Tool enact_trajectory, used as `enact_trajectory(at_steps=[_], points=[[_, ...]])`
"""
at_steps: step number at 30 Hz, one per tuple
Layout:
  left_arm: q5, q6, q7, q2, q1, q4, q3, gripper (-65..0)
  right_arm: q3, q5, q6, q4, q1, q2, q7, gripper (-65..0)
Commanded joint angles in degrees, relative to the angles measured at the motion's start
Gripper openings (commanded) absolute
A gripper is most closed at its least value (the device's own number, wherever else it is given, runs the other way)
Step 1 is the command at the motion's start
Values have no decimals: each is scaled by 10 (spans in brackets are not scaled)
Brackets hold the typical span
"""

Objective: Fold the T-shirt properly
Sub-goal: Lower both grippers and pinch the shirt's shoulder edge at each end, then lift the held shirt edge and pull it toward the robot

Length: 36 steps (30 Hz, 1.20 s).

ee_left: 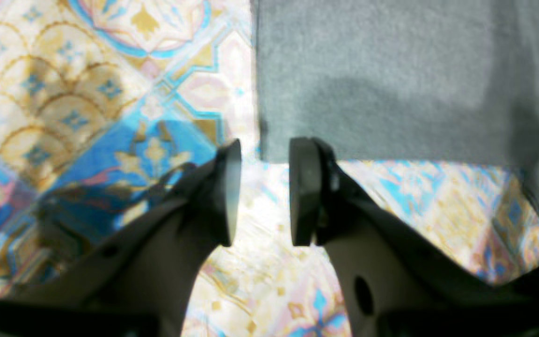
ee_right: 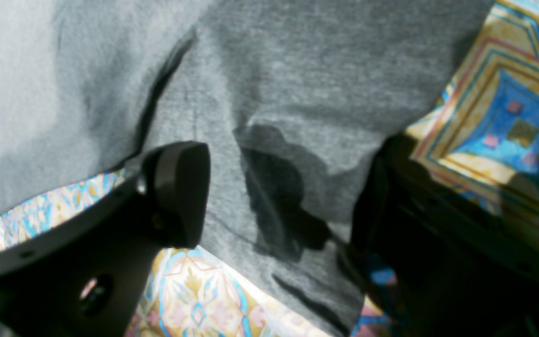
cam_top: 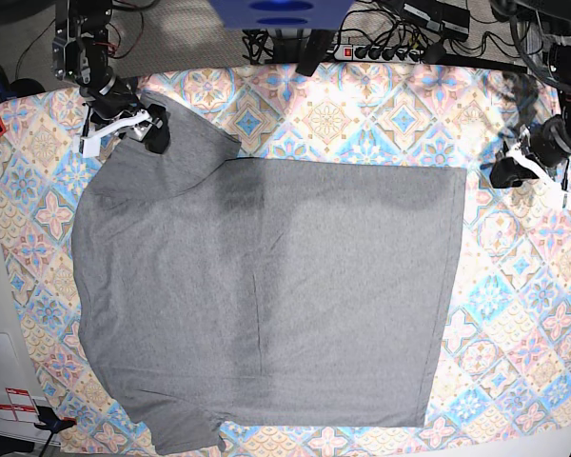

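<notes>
Mostly flat heather-grey T-shirt point(cam_top: 266, 295) (one sleeve rumpled) across patterned tablecloth point(cam_top: 514, 314)

Even, bright overhead light in the base view; soft shadows band the T-shirt point(cam_top: 266, 295) near its upper edge. The left wrist view is blurred, with glare washing out the tablecloth point(ee_left: 260, 276) and dark shadows cast beneath the jaws.
</notes>
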Motion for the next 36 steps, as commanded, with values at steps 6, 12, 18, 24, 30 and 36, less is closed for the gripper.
enact_trajectory(at_steps=[6, 12, 18, 24, 30, 36], points=[[-5, -39, -7, -13, -60, -90, 10, -469, -8, -9, -13, -5, -24, -4, -63, -208], [36, -45, -11, -3, -127, -171, 107, -469, -7, -9, -13, -5, -24, -4, -63, -208], [48, -46, -12, 11, -162, -224, 150, -469, -8, -9, -13, -5, -25, -4, -63, -208], [50, -84, 2, 20, -169, -225, 161, -469, -6, -10, -13, 21, -39, -3, -62, -208], [50, -124, 24, 38, -169, -226, 184, -469, -6, -10, -13, 34, -39, -3, -63, -208], [50, -124, 24, 42, -169, -226, 185, -470, -6, -34, -13, 36, -36, -3, -63, -208]])
